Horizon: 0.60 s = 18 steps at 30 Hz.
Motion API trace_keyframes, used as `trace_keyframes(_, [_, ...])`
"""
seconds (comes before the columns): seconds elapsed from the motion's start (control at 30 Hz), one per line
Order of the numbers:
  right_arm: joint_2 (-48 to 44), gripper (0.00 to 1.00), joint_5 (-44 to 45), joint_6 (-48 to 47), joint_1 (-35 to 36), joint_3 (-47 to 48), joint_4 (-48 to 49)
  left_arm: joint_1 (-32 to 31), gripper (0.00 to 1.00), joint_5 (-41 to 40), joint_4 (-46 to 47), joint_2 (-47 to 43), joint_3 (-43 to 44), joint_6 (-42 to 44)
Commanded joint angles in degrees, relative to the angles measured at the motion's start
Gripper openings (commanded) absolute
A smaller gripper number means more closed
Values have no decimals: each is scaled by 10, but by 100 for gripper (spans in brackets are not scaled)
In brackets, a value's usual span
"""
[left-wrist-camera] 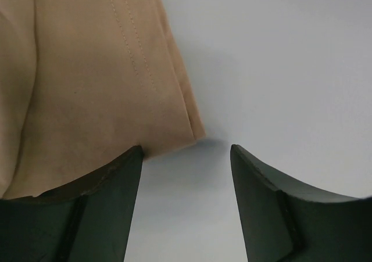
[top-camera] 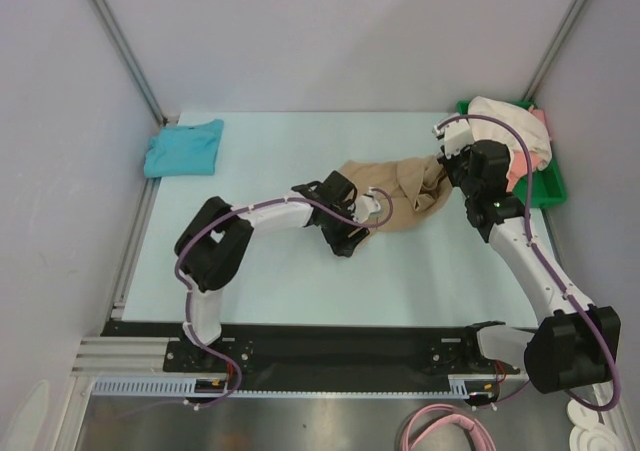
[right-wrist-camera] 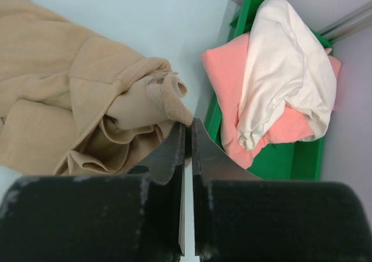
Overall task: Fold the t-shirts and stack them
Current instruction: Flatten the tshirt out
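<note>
The tan t-shirt (top-camera: 395,193) lies crumpled in the middle of the table, its right part lifted. My right gripper (top-camera: 447,171) (right-wrist-camera: 189,124) is shut on a ribbed edge of the tan t-shirt (right-wrist-camera: 58,70). At the shirt's left end my left gripper (top-camera: 370,211) (left-wrist-camera: 186,151) stands open. Its left finger (left-wrist-camera: 87,215) overlaps the hemmed corner of the tan t-shirt (left-wrist-camera: 87,70), and the corner's tip shows between the jaws, with bare table below it. A folded teal-blue t-shirt (top-camera: 183,148) lies at the far left. A cream-white t-shirt (right-wrist-camera: 285,58) rests on a coral-pink one (right-wrist-camera: 226,76).
The green tray (top-camera: 548,186) (right-wrist-camera: 308,163) holding the white and pink shirts stands at the far right, just beside my right gripper. Grey walls with metal rails close in the table on the left, back and right.
</note>
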Motion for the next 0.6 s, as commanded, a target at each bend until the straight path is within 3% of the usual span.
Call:
trace_keyframes(0.0, [-8, 0, -8, 15, -4, -1, 34, -19, 67, -60, -7, 17, 41, 0])
trace_keyframes(0.17, [-3, 0, -13, 21, -4, -5, 34, -25, 59, -79, -5, 45, 51, -1])
trace_keyframes(0.4, [0, 0, -21, 24, -3, -13, 50, -33, 60, -91, -9, 44, 67, 2])
trace_keyframes(0.5, [3, 0, -21, 25, -3, -15, 49, -36, 42, -94, -18, 58, 79, 4])
trace_keyframes(0.53, [3, 0, -21, 25, -3, -15, 48, -36, 12, -92, -20, 59, 81, 5])
trace_keyframes(0.57, [2, 0, -21, 25, -3, -15, 47, -36, 0, -94, -23, 59, 78, 3])
